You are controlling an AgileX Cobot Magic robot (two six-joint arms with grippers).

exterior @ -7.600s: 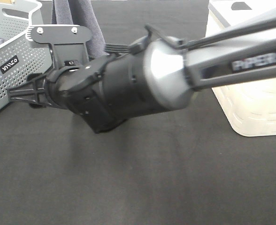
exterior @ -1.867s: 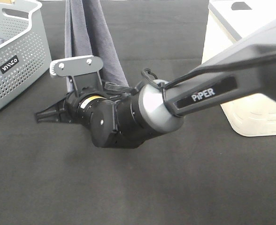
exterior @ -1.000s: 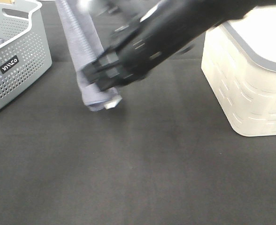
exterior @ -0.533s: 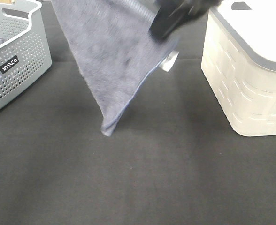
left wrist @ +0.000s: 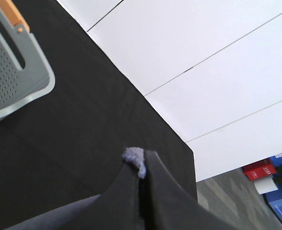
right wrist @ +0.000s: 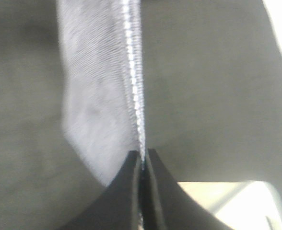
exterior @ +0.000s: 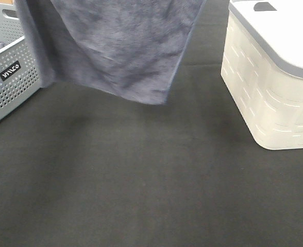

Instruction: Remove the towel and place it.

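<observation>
Towel: the slate-grey towel (exterior: pixel 115 46) hangs spread out as a broad sheet at 12 o'clock of the high view, running off the frame's upper edge. Its lower hem slopes down to a corner pointing toward 5 o'clock, and it appears to hang above the table rather than lie on it.
Left gripper: the left gripper (left wrist: pixel 142 167) has its jaws pressed together, with a small grey-blue tuft of the towel pinched at the fingertips (more of the towel shows at the bottom left of its wrist view).
Right gripper: the right gripper (right wrist: pixel 142 160) is closed tight on the towel's stitched edge, and the cloth runs straight away from the tips.
Arms: neither gripper appears in the high view.
Basket: a grey perforated basket (exterior: pixel 12 87) stands at 9 o'clock, its inner corner hidden behind the towel's side.
Bin: a white bin (exterior: pixel 275 103) with a grey-rimmed lid stands at 3 o'clock, well apart from the towel.
Table: the table (exterior: pixel 141 195) is covered in black cloth, with a faint shadow beneath the towel.
</observation>
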